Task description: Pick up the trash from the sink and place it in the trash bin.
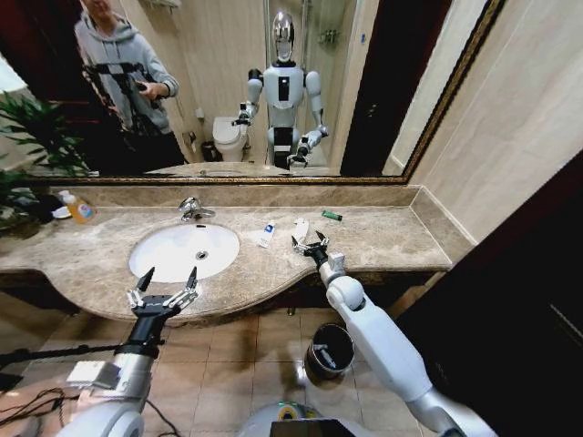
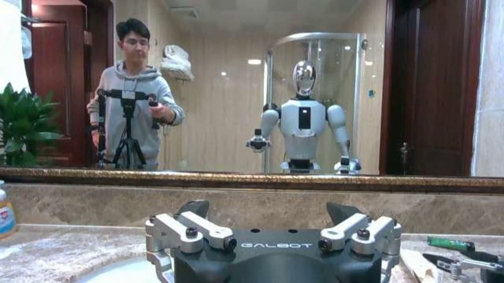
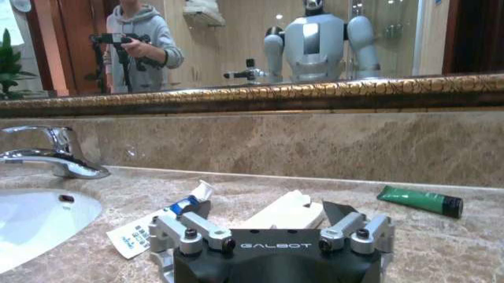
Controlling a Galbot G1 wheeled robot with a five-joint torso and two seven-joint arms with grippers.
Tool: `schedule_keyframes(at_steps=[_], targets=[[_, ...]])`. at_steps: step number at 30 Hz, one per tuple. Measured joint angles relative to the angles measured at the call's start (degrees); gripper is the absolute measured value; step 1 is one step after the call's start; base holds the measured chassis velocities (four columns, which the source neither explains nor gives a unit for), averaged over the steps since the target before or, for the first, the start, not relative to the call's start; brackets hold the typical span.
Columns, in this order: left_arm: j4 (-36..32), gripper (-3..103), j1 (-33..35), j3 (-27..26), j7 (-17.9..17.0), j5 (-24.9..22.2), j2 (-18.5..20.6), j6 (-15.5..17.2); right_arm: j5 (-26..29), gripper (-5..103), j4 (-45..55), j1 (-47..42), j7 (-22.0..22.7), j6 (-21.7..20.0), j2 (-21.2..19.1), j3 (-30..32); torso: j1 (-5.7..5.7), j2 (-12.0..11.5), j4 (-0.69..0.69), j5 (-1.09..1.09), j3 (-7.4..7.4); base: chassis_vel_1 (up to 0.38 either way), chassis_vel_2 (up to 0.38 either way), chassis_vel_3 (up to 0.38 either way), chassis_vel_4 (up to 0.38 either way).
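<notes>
Your right claw (image 1: pixel 311 243) hangs spread just beside the white wrapper (image 1: pixel 301 228) on the worktop (image 1: pixel 383 238); a tube (image 1: pixel 266 235) and green stick (image 1: pixel 332 216) lie nearby. Your left claw (image 1: pixel 165 286) is spread at the sink (image 1: pixel 159 259) front. The trash bin (image 1: pixel 329 350) stands on the floor.

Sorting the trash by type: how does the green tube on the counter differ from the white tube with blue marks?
The green tube is dark green with a black end; the white tube is white with blue marks. The green tube lies near the backsplash, the white tube nearer the sink. Both lie flat on the marble countertop, outside the basin.
</notes>
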Motion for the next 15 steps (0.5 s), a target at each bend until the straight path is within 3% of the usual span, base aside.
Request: schedule_keyframes(at_steps=[2, 3, 6, 13, 15], targets=[[0.0, 100, 0.0, 0.0, 0.0, 0.0, 0.0, 0.0, -0.2, 85, -0.9, 0.2, -0.2, 0.0, 0.3, -0.2, 0.0, 0.0, 0.0, 0.0, 0.0, 0.0, 0.0, 0.0, 0.0], [0.0, 100, 0.0, 0.0, 0.0, 0.0, 0.0, 0.0, -0.2, 85, -0.9, 0.2, -0.2, 0.0, 0.3, -0.2, 0.0, 0.0, 0.0, 0.0, 0.0, 0.0, 0.0, 0.0, 0.0], [0.0, 100, 0.0, 0.0, 0.0, 0.0, 0.0, 0.0, -0.4, 69, -1.7, 0.4, -0.5, 0.0, 0.6, -0.3, 0.0, 0.0, 0.0, 0.0, 0.0, 0.0, 0.0, 0.0, 0.0], [0.0, 100, 0.0, 0.0, 0.0, 0.0, 0.0, 0.0, -0.7, 52, -2.7, 0.5, -0.6, 0.0, 0.8, -0.4, 0.0, 0.0, 0.0, 0.0, 0.0, 0.0, 0.0, 0.0, 0.0], [0.0, 100, 0.0, 0.0, 0.0, 0.0, 0.0, 0.0, -0.7, 41, -3.2, 0.5, -0.6, 0.0, 0.8, -0.3, 0.0, 0.0, 0.0, 0.0, 0.0, 0.0, 0.0, 0.0, 0.0]])
